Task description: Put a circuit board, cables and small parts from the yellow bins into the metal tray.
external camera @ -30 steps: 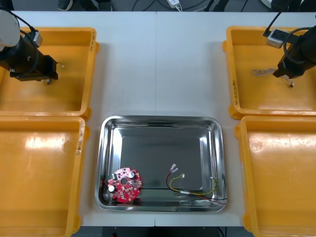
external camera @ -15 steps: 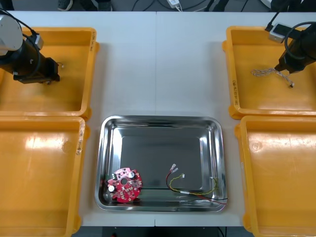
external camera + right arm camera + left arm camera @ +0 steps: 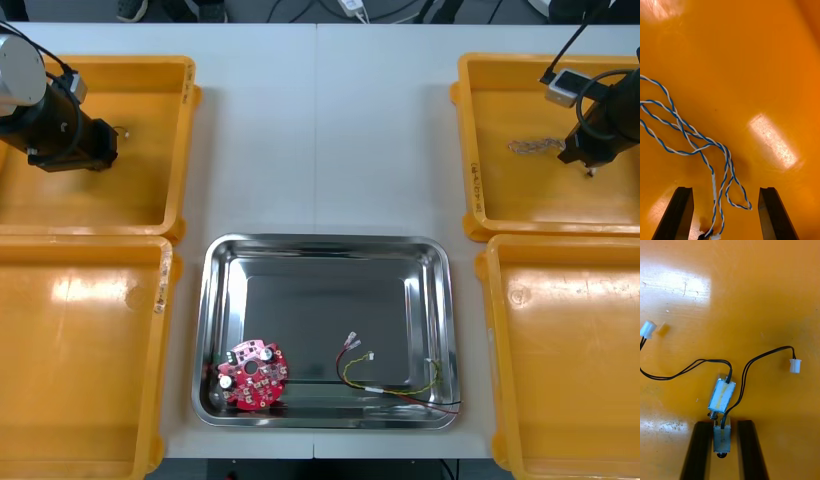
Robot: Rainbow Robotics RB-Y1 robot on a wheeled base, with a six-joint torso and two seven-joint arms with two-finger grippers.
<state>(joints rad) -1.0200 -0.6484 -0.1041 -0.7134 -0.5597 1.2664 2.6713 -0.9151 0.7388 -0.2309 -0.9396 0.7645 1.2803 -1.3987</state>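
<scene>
In the far left yellow bin point(image 3: 186, 150) my left gripper point(image 3: 108, 140) is down at the floor. In the left wrist view it point(image 3: 724, 424) is open around a small metal part point(image 3: 722, 437) with a black cable point(image 3: 752, 363) ending in a white plug. A second such part point(image 3: 721, 394) lies just beyond the fingertips. Over the far right bin point(image 3: 470, 150), my right gripper point(image 3: 590, 165) is open. The end of the twisted blue and white cable point(image 3: 696, 138) lies between its fingers point(image 3: 679, 213). The metal tray point(image 3: 325, 243) holds a red circuit board point(image 3: 255, 375) and a red and yellow cable point(image 3: 385, 378).
The two near yellow bins point(image 3: 80, 350) point(image 3: 570, 350) flank the tray, and no contents show in them. Bare table point(image 3: 325, 130) lies between the two far bins. The blue and white cable point(image 3: 533, 147) lies towards the right bin's inner wall.
My left gripper has shifted slightly and is open around the small metal part. The right arm has shifted slightly over the blue and white cable and stays open.
</scene>
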